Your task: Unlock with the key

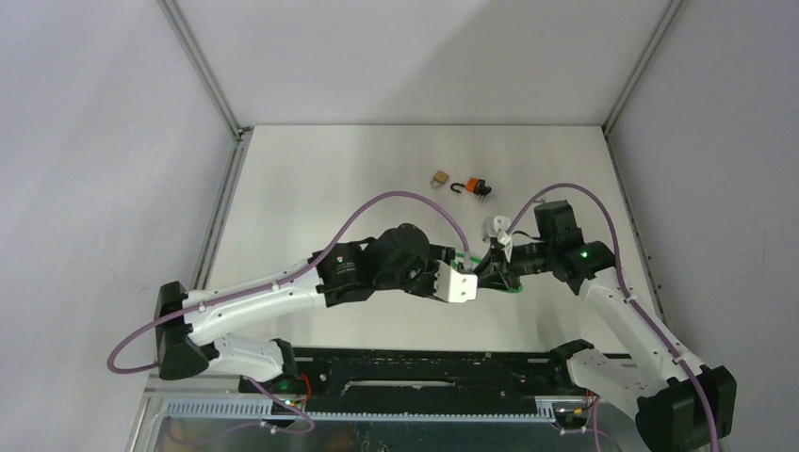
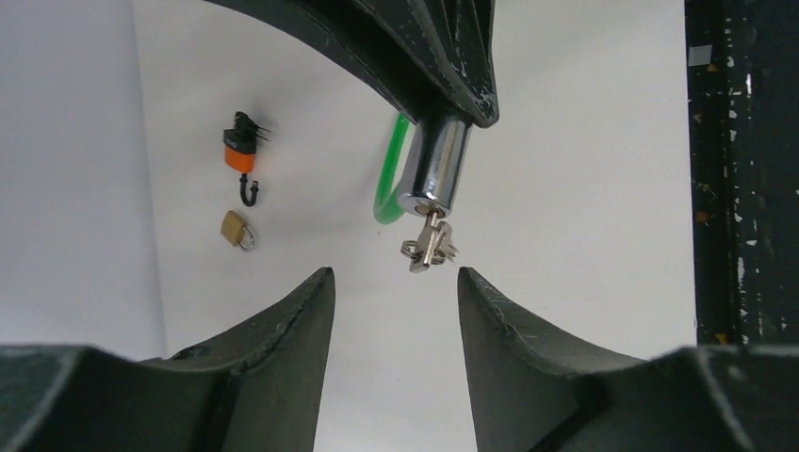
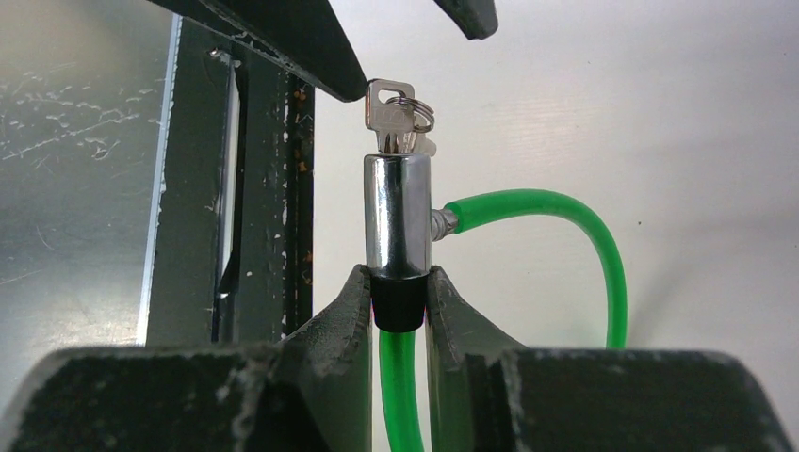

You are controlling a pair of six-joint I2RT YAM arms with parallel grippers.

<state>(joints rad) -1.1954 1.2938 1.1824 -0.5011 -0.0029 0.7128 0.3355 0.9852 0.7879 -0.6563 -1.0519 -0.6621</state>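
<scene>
Above the table, the right gripper pinches the lock by its black collar, with the key seated in the far end. Facing it, the left gripper has its jaws spread (nothing held). It should close squarely on the key's head, then twist without tugging.

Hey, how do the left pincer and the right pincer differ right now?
The left pincer is open and empty; the right pincer is shut on the green cable lock. The left pincer faces the end holding the key; the right pincer grips the opposite, black-collared end. Both are dark and scuffed.
</scene>
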